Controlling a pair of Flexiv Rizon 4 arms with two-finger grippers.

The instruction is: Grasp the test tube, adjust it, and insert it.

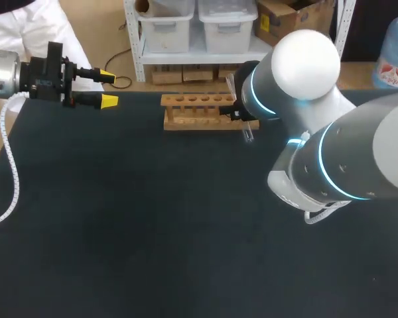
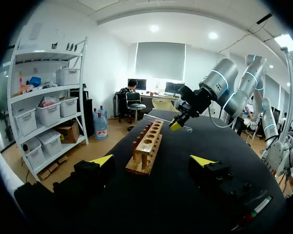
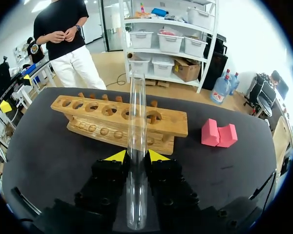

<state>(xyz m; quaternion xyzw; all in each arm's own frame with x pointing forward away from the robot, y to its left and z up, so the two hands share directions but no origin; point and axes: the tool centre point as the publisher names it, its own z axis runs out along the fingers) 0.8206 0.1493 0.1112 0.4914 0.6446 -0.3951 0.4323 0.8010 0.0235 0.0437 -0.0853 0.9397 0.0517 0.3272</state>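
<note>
Right end effector (image 3: 133, 156): closed on glass test tube (image 3: 136, 107), which is held just beside the right end of the wooden rack (image 3: 88, 114). Left end effector (image 1: 107, 91): fingers apart, empty, well left of rack. Handling: bring tube upright over one hole before lowering. Obscured: head view hides grip behind arm; tube tilt unclear.

My head cam looks down on the table (image 1: 119, 232) from behind; left wrist faces the rack (image 2: 147, 144) from afar, right wrist close up (all share it).
</note>
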